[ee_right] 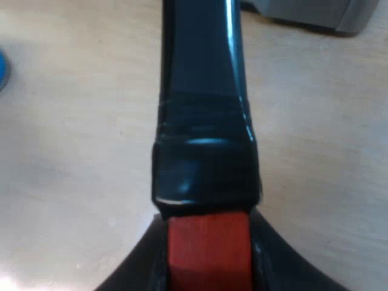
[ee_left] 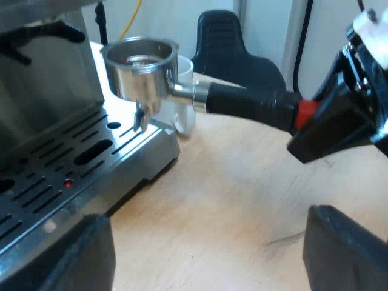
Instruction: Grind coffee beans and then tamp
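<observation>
The metal holder [ee_left: 140, 66] hangs in the air over the edge of the espresso machine's drip tray [ee_left: 60, 176], its basket upright and its spouts just above the grate. Its dark handle [ee_left: 248, 103] ends in red [ee_left: 307, 114], where my right gripper [ee_left: 339, 124] has hold of it. Up close, my right gripper [ee_right: 207, 233] is shut on the red end [ee_right: 209, 257] of the holder's handle [ee_right: 203, 91]. My left gripper [ee_left: 212, 260] stands open low over the wooden table [ee_left: 230, 200], with nothing between its fingers [ee_left: 345, 248].
A white mug [ee_left: 185, 91] stands on the table just behind the holder. A black chair [ee_left: 230, 48] is beyond the table. A blue object [ee_right: 3, 70] lies on the table beside the handle. A corner of the machine [ee_right: 315, 15] shows past the handle.
</observation>
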{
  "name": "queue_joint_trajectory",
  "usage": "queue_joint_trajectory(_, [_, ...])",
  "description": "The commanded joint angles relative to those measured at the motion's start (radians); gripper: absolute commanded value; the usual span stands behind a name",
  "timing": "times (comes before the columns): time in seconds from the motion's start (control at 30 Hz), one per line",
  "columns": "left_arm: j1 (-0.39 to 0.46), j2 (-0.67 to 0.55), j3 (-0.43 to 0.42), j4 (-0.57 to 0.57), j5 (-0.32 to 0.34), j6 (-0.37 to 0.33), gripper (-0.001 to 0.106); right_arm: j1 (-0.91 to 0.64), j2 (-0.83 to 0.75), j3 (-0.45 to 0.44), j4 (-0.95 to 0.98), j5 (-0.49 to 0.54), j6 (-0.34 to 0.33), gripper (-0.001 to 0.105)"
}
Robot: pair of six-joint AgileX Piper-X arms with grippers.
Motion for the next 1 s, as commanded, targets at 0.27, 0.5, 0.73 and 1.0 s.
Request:
queue_joint_trajectory(0.27, [-0.005, -0.067, -0.031, 0.106, 0.0, 0.002, 0.066, 0.07, -0.019, -0.009, -0.052, 0.055, -0.154, 0.0])
queue_joint_trajectory(0.5, [-0.005, -0.067, -0.031, 0.106, -0.001, 0.009, 0.066, 0.06, -0.019, 0.038, -0.248, -0.076, -0.353, 0.0])
queue_joint_trajectory(0.73, [-0.005, -0.067, -0.031, 0.108, -0.001, 0.009, 0.066, 0.004, -0.019, 0.117, -0.32, -0.114, -0.367, 0.0])
queue_joint_trajectory(1.0, [-0.005, -0.067, -0.031, 0.128, -0.001, 0.009, 0.066, -0.061, -0.019, 0.183, -0.437, -0.164, -0.488, 0.0])
